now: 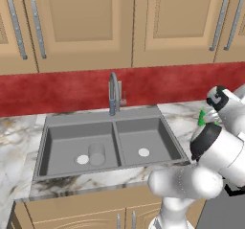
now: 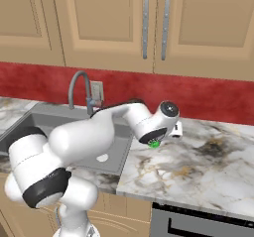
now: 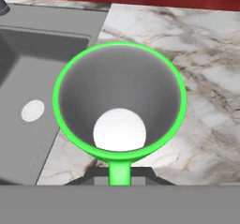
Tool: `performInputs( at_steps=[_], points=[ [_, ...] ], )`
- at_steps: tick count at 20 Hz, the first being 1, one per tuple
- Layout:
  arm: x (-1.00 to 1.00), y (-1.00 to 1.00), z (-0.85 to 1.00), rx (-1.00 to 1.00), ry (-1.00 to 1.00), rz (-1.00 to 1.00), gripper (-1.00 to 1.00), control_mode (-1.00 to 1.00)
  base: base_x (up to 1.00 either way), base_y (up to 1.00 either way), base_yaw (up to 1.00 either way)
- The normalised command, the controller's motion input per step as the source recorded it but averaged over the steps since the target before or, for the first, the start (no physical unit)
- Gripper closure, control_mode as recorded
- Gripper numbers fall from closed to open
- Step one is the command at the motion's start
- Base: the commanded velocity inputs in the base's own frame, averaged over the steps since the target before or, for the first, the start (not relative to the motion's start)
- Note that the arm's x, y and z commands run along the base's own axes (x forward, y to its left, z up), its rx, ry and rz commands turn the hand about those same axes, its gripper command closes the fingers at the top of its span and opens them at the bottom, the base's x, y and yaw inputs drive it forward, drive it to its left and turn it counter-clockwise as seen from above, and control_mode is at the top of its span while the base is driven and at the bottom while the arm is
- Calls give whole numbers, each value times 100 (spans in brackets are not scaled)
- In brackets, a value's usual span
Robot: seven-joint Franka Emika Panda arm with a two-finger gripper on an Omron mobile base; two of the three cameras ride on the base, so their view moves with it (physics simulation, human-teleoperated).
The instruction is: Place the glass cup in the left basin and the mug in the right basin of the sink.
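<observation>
Standing upright in the left basin [image 1: 62, 144] of the sink [image 1: 103, 119], the glass cup [image 1: 96, 154] is just beside the pale drain. The curved faucet [image 1: 114, 93] rises behind the divider, before a red backsplash [image 1: 57, 90] and wooden cabinets [image 1: 86, 22]. The mug [image 3: 120, 101] is bright green with a grey inside and a pale round bottom; its handle points toward the camera. It is over the marble counter [image 3: 206, 92], just beside the right basin [image 3: 28, 106]. The jaws [image 2: 155, 142] are at the mug, but I cannot tell how wide they stand. No writing is readable.
</observation>
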Motion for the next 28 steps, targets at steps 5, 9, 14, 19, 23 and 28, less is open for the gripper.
performInputs(
  at_steps=[5, 9, 14, 19, 23, 28],
  points=[
    [-33, 52, 17, -10, -10, 0, 100, -100, 0, 0, 0],
    [-19, 51, 23, -12, -2, 0, 100, -100, 0, 0, 0],
    [-7, 48, 30, -10, 2, 0, 100, -100, 0, 0, 0],
    [-8, 44, 25, -7, 8, 0, 100, -100, 0, 0, 0],
    [0, 37, 8, 0, 20, 0, 100, -100, 0, 0, 0],
    [0, 37, 0, 0, 17, 0, 100, -100, 0, 0, 0]
  ],
)
